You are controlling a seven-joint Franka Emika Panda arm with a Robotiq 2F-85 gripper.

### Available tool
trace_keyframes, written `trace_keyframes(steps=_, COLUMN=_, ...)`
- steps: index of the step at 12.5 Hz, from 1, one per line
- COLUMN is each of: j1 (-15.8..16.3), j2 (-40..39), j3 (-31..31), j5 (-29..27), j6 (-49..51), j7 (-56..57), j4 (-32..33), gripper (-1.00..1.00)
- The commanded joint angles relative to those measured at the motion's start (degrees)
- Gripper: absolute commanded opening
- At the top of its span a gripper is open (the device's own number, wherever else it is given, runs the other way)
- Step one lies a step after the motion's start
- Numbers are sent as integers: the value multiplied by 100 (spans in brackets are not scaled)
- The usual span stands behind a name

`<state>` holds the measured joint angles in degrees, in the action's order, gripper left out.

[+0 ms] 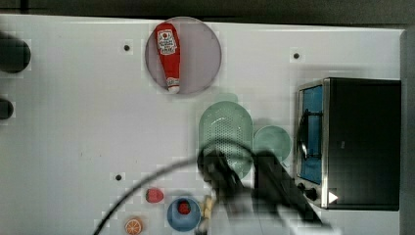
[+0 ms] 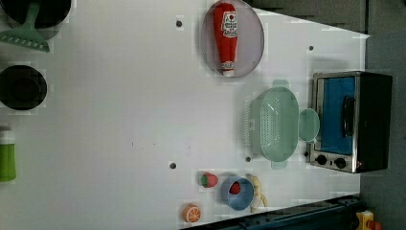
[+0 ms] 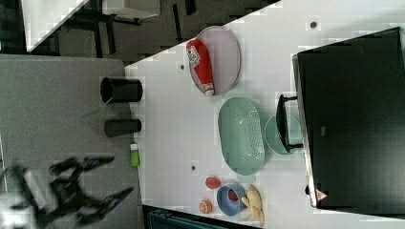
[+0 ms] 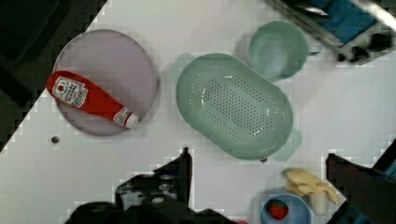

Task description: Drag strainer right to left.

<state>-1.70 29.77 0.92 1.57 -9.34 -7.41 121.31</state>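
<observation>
one pale green perforated oval strainer (image 4: 234,106)

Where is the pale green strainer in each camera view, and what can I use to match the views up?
Top view: strainer right of centre, the arm over its lower end.
Left view: strainer right of centre, beside the toaster oven.
Right view: strainer at centre, below the grey plate.
Wrist view: strainer at centre.
Shared landmark: the green cup sits between strainer and oven.

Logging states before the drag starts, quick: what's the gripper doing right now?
Gripper: open, holding nothing, not touching the strainer.
</observation>
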Motion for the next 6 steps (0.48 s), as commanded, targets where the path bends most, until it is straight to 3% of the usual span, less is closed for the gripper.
trace_keyframes(steps=1, j1=47, j2=-1182, j3=-129, j5=51, j6=-495, j7=-1024, j4=754, gripper=100)
trace_keyframes(steps=6, j1=51, j2=-2572, j3=-139, j5=51, j6=-2089, j7=-2275, j4=1220, gripper=100)
